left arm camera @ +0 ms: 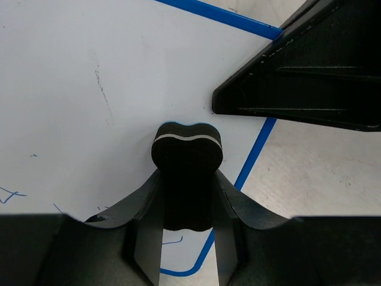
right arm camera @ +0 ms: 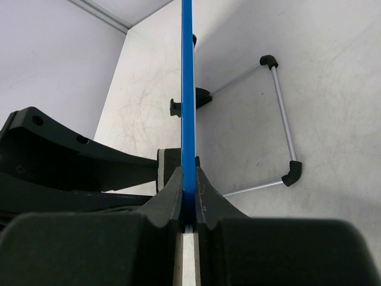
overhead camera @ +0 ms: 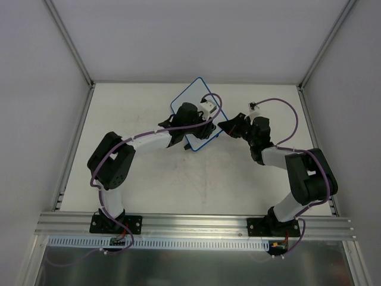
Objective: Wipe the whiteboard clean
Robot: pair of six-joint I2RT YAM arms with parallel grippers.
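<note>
You find the whiteboard (overhead camera: pixel 195 92) in the far middle part of the table (overhead camera: pixel 149 190), turned so that one corner points to the far side. From above I cannot tell if it lies flat on the table or is a little lifted.

Your right gripper (right arm camera: pixel 188 179) comes to the board from the right. Its two fingers are pressed narrow on the blue rim (right arm camera: pixel 187 89), one finger on each face of the board. In the right wrist view the board is seen from its edge, and two small black feet (right arm camera: pixel 176 108) stand out from one face. Beside that face there is a thin metal wire frame (right arm camera: pixel 280 113) with black corner pieces; whether it belongs to the board, I cannot tell.

Your left gripper (left arm camera: pixel 187 193) reaches over the board from the left. Its fingers are closed on a small black eraser (left arm camera: pixel 187 149), and the rounded end of the eraser is at the white surface, close to the right rim of the board. Some faint blue marks (left arm camera: pixel 12 193) show on the board's white face at the low left of the left wrist view.
</note>
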